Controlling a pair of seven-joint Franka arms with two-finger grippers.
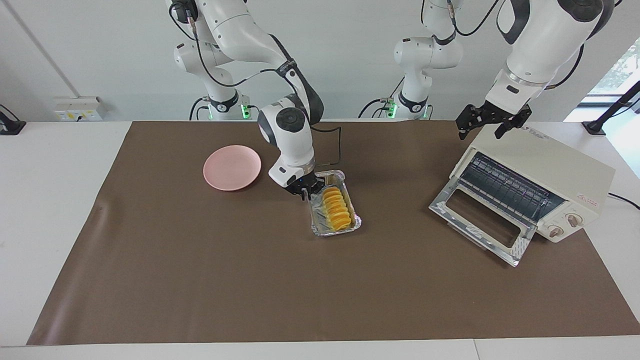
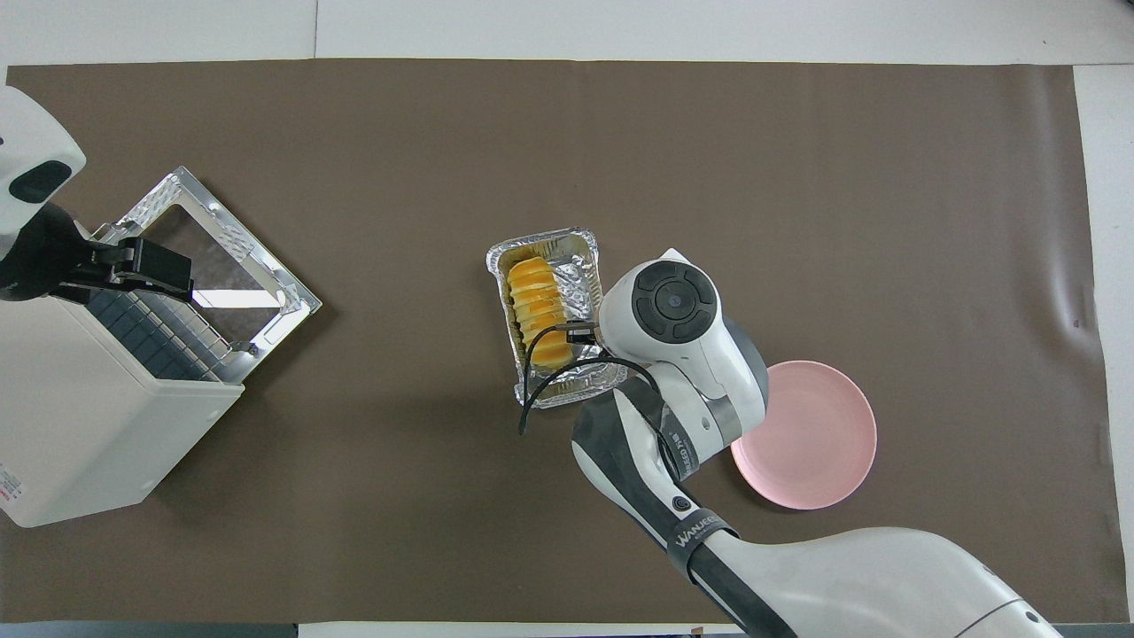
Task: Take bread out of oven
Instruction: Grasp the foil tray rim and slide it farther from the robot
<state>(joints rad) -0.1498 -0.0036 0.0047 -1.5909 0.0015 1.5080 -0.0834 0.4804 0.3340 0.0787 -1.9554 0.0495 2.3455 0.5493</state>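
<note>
Right pincer [image 1: 305, 192] grips the foil tray's [image 1: 350, 227] rim, bread [image 1: 335, 207] inside; left pincer [image 1: 492, 122] hangs wide over the oven [image 1: 560, 170].

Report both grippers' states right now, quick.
Left gripper: open, empty, over the oven.
Right gripper: shut on the foil tray rim, on the long side nearest the pink plate; bread inside.

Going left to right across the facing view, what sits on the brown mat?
Pink plate → foil tray with the bread in it, the right gripper at the tray's long left side → oven with its door down, the left gripper over its top.
</note>
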